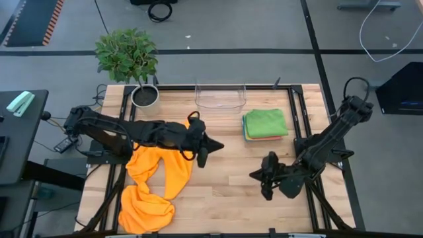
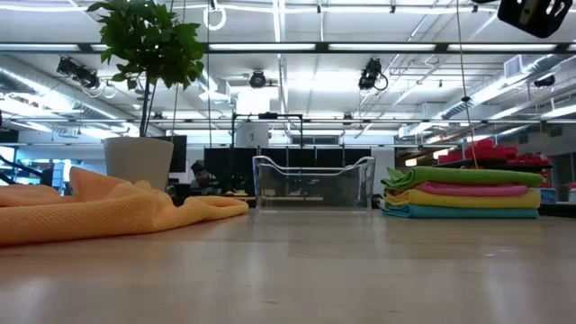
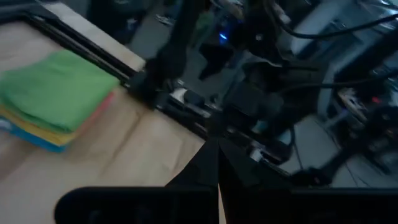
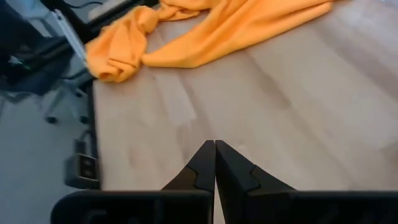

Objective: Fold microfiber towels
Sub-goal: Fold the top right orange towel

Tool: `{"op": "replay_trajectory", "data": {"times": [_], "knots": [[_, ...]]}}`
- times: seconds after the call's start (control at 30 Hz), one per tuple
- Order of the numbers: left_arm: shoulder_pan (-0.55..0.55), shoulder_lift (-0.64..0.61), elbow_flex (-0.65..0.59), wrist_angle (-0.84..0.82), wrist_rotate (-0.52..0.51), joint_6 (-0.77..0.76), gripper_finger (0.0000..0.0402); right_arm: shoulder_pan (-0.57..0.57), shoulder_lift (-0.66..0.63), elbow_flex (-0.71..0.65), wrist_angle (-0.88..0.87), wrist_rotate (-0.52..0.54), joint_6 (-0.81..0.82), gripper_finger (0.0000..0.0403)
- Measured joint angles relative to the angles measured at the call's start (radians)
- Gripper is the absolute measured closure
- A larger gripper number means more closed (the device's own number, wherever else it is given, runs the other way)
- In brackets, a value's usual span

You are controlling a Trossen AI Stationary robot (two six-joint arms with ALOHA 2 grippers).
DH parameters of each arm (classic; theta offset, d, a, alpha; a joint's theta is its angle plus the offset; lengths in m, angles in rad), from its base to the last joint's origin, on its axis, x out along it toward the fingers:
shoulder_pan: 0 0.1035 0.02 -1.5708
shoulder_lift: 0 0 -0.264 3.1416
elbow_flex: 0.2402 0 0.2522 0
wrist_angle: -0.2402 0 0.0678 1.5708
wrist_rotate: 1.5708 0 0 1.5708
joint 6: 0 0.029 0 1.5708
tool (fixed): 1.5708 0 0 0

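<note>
An orange towel (image 1: 153, 188) lies crumpled on the table's left half, and my left arm crosses over its far part. It also shows in the low view (image 2: 99, 214) and the right wrist view (image 4: 217, 31). A stack of folded towels (image 1: 266, 123), green on top of pink, yellow and blue, rests at the far right (image 2: 463, 191) (image 3: 56, 93). My left gripper (image 1: 219, 145) is shut and empty (image 3: 217, 165), above bare wood just right of the orange towel, pointing toward the table's right. My right gripper (image 1: 253, 174) is shut and empty (image 4: 215, 158), above the bare wood at the near right, pointing left.
A clear plastic bin (image 1: 220, 97) stands at the far edge's middle (image 2: 313, 184). A potted plant (image 1: 135, 63) stands at the far left corner. Bare wood (image 1: 231, 198) lies between the two grippers and toward the near edge.
</note>
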Motion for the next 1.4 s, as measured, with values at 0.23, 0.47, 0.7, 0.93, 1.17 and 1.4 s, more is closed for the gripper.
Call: {"op": "replay_trajectory", "data": {"times": [0.23,0.47,0.7,0.93,1.17,1.4], "knots": [[-0.026,0.042,-0.002,-0.430,-0.047,-0.118,0.0358,0.000,-0.032,0.000,-0.085,0.044,-0.011,0.0386],[-0.020,0.143,-0.002,-0.869,0.099,-0.232,0.0265,-0.001,0.032,-0.001,-0.071,0.040,-0.006,0.0386],[-0.178,0.237,-0.002,-0.880,0.343,0.290,0.0182,-0.001,0.098,-0.002,0.009,0.045,0.148,0.0386],[-0.359,0.304,-0.001,-0.864,0.255,0.341,0.0166,-0.001,0.189,-0.002,0.211,0.045,0.289,0.0386],[-0.388,0.452,-0.002,-0.852,0.190,0.154,0.0200,-0.001,0.269,-0.002,0.402,0.045,0.347,0.0386],[-0.372,0.521,0.000,-0.850,0.181,0.098,0.0251,0.002,0.278,-0.002,0.441,0.041,0.367,0.0386]]}}
